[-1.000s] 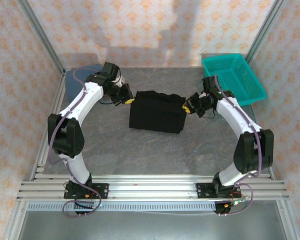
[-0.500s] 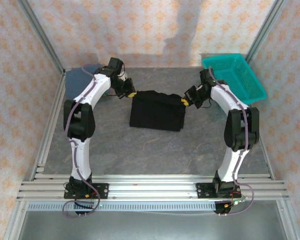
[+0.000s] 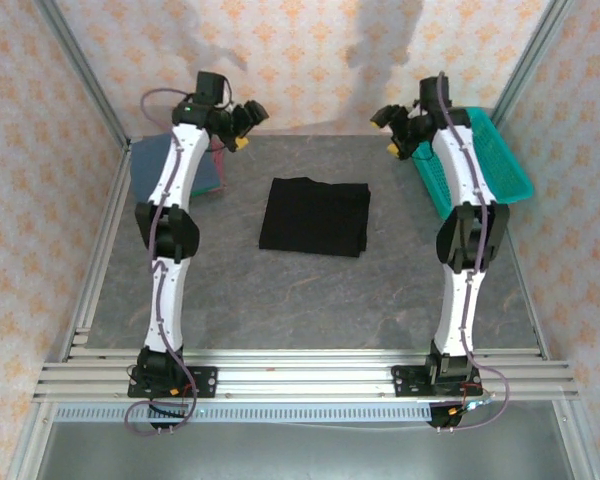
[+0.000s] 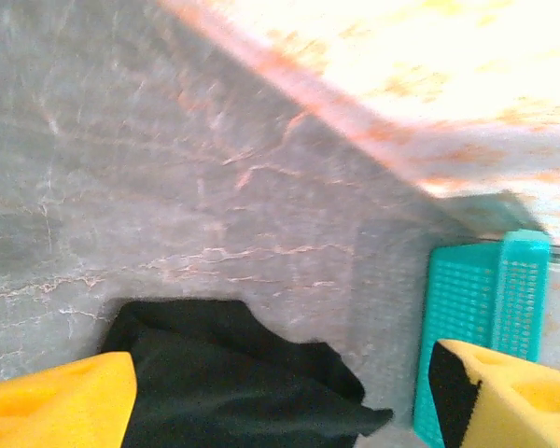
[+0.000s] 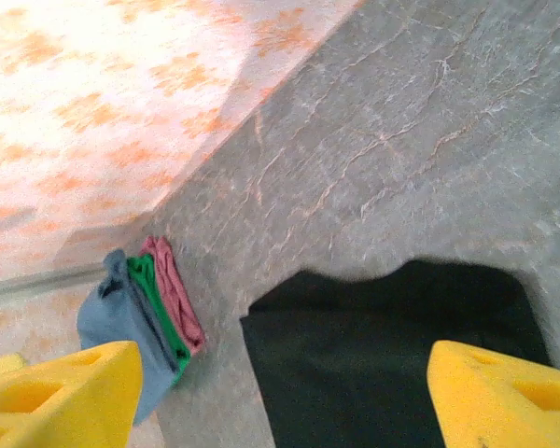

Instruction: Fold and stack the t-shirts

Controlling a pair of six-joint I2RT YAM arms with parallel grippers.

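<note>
The black t-shirt [image 3: 315, 216] lies folded flat at the centre of the table [image 3: 230, 290], and no gripper touches it. The left gripper [image 3: 242, 125] hovers at 11 o'clock from it and the right gripper [image 3: 388, 130] at 1 o'clock. Both have their jaws wide apart and hold nothing. The slate-blue shirt [image 5: 112, 317], green shirt [image 5: 159, 308] and pinkish-red shirt [image 5: 173, 285] lie together in a pile at 10 o'clock. The teal basket [image 3: 495, 150] is at 2 o'clock.

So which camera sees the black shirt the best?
The top camera: the whole black t-shirt lies there as a neat folded rectangle. The left wrist camera catches just one rumpled end, and the right wrist camera cuts it off at the picture's bottom edge.
</note>
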